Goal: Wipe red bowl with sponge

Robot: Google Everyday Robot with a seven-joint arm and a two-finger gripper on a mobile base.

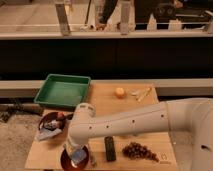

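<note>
At the near edge of the wooden bench, the red bowl sits upright with the sponge showing pale blue inside it, toward the right of its hollow. The robot's hand reaches down from directly above, its tip at or on the sponge; whether it is clenched on the block or merely resting against it cannot be told from this angle. The sponge looks soft and very light, likely to squash under a firm pinch, so a hold across its upper sides would leave the lower face free to rub. The glossy bowl appears slick, light and unanchored, and being so close to the bench's front edge it could skid or tip under a hard sideways push; gentle downward pressure seems the safer course. Just to the right lie a black remote and, beyond it, a bunch of dark grapes. To the left and a little farther back, a darker maroon bowl holds a blue-grey cloth. The white arm spans the bench's middle. Farther off are an orange and a green tray.
</note>
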